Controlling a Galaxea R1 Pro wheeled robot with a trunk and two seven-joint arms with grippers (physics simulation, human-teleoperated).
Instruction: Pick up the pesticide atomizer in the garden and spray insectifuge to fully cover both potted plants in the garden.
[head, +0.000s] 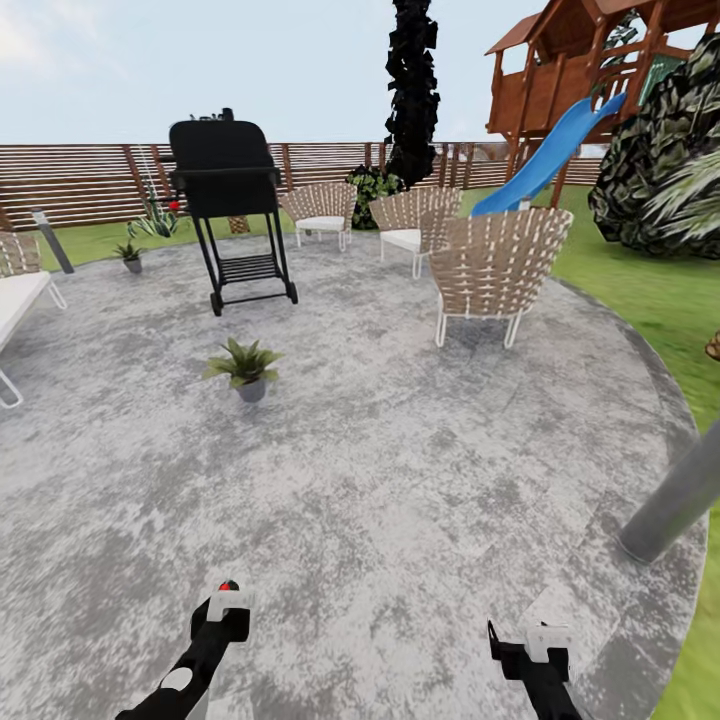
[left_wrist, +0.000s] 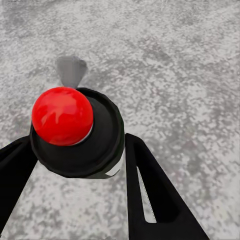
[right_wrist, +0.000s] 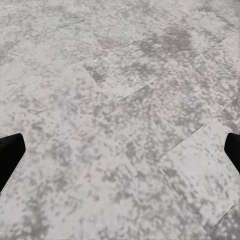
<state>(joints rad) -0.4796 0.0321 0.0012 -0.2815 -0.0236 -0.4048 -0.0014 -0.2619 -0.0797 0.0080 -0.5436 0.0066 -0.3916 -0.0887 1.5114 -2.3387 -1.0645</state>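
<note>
Firmly clamped between the left gripper's black fingers, the pesticide atomizer hangs red-topped over the stone patio. Ahead stands one potted plant, another near the grill. The right gripper's fingers are spread apart.

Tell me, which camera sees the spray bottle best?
The left wrist view: the atomizer is big and close there, red top toward the camera, with the left gripper shut on it. In the head view just its red tip peeks above the gripper. The right wrist view looks at the patio.
</note>
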